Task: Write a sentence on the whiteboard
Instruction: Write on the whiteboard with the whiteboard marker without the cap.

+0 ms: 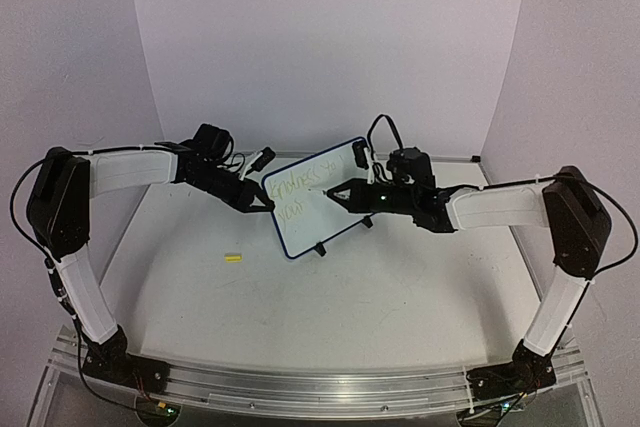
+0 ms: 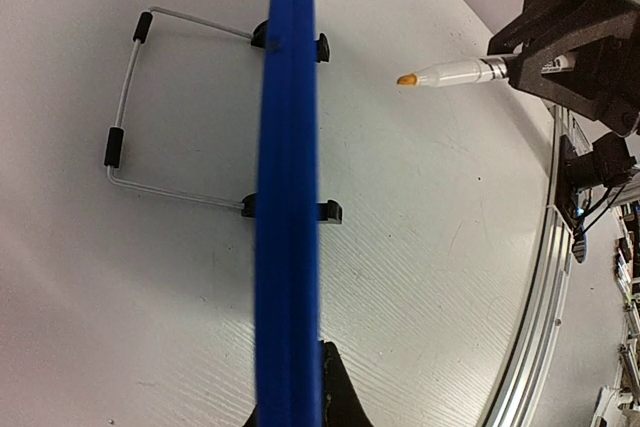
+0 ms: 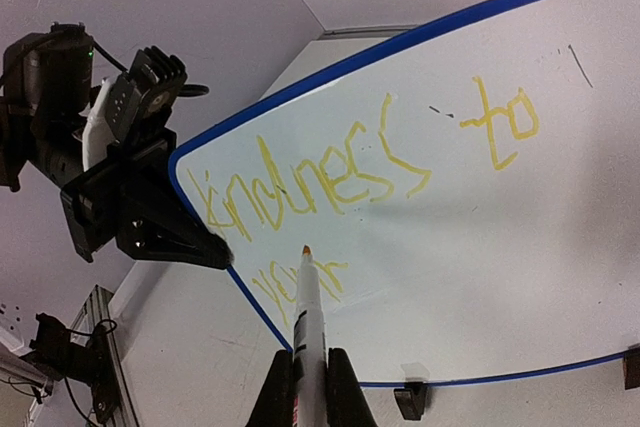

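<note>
The whiteboard (image 1: pixel 330 212) stands tilted on the table on its wire stand (image 2: pixel 125 127). The sentence (image 3: pixel 340 177) is in yellow strokes, "Kindness to" above "your". My left gripper (image 1: pixel 266 204) is shut on the board's left blue rim (image 2: pixel 288 197), seen edge-on in the left wrist view. My right gripper (image 3: pixel 310 382) is shut on a white marker (image 3: pixel 308 317). The marker's orange tip points at the second line. In the left wrist view the marker (image 2: pixel 450 73) hangs a short way off the board face, not touching it.
A small yellow cap (image 1: pixel 233 258) lies on the table left of the board. Black clip feet (image 2: pixel 330 212) hold the board's lower edge. An aluminium rail (image 1: pixel 320 387) runs along the near edge, and walls close in the back and sides.
</note>
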You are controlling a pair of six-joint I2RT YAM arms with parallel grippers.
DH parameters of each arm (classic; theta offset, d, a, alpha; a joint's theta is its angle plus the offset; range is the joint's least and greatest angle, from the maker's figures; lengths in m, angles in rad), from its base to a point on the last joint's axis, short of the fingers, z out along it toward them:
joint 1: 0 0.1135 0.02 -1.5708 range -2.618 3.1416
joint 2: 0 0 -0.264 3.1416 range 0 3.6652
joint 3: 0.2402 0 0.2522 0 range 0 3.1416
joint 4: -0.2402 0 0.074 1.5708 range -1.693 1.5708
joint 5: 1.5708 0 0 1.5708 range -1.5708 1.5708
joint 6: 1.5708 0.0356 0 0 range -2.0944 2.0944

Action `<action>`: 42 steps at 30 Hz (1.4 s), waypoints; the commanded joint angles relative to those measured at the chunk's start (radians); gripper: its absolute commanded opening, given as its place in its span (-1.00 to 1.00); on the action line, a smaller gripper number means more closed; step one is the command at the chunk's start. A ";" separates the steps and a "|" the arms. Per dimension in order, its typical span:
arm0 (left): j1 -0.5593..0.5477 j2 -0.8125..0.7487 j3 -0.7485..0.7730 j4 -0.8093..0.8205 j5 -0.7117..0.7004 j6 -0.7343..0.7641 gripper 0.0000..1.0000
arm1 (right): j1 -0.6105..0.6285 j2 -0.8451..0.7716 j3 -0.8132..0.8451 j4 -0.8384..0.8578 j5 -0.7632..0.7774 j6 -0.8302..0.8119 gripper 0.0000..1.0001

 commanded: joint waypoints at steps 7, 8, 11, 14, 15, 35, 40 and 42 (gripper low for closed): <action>-0.003 -0.006 0.048 -0.011 -0.002 0.021 -1.00 | -0.002 0.083 0.048 0.026 -0.039 0.003 -1.00; -0.003 -0.006 0.048 -0.011 -0.002 0.022 -1.00 | -0.002 0.085 0.049 0.026 -0.033 0.004 -1.00; -0.003 -0.005 0.048 -0.011 -0.002 0.022 -1.00 | -0.007 0.086 0.048 0.027 -0.011 0.011 -1.00; -0.003 -0.005 0.048 -0.011 -0.002 0.022 -1.00 | -0.012 0.080 0.043 0.028 0.007 0.016 -1.00; -0.003 -0.005 0.048 -0.011 -0.002 0.022 -1.00 | -0.014 0.077 0.039 0.030 0.011 0.017 -1.00; -0.003 -0.003 0.049 -0.011 -0.002 0.022 -1.00 | -0.030 0.115 0.081 0.036 -0.006 0.015 -1.00; -0.003 -0.003 0.049 -0.011 -0.002 0.022 -1.00 | -0.030 0.130 0.090 0.027 -0.026 0.014 -1.00; -0.003 -0.002 0.049 -0.010 -0.002 0.022 -1.00 | -0.030 0.132 0.088 0.025 -0.035 0.012 -1.00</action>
